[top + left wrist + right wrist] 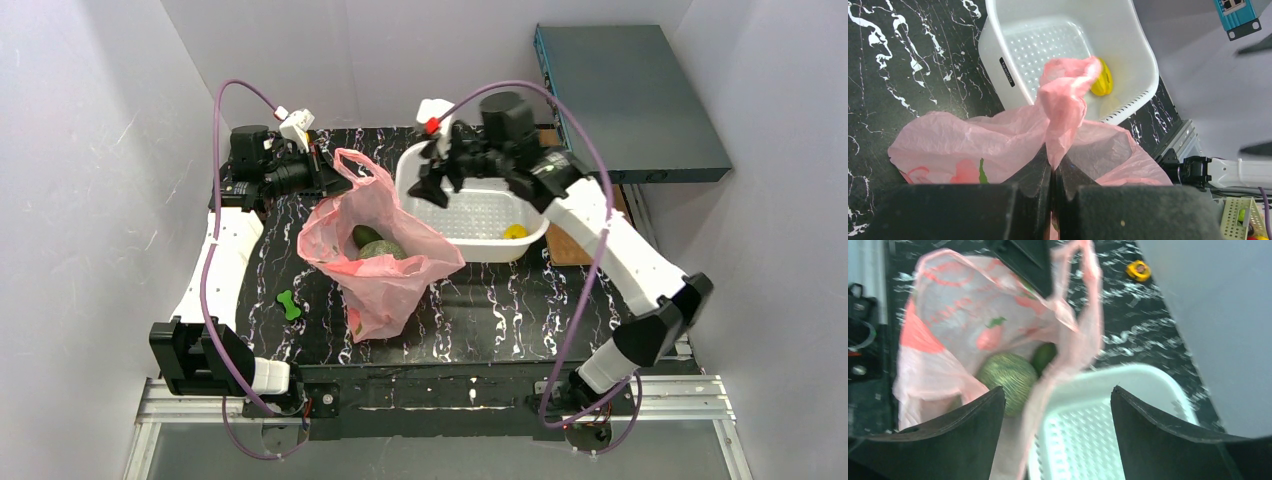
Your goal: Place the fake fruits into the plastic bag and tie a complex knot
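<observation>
The pink plastic bag (385, 262) stands open mid-table with the netted melon (383, 250) and the dark green avocado (366, 235) inside. They also show in the right wrist view: melon (1007, 379), avocado (1044, 356). My left gripper (330, 165) is shut on the bag's far handle loop (1064, 107) and holds it up. The small yellow fruit (515, 232) lies in the white basket (478, 245), also in the left wrist view (1102, 80). My right gripper (432, 180) is open and empty above the basket's left rim, next to the bag's near handle (1083, 315).
A tiny green bone-shaped toy (290, 304) lies on the black marbled table left of the bag. A grey box (625, 95) sits at the back right. A small yellow object (1138, 271) lies on the table in the right wrist view.
</observation>
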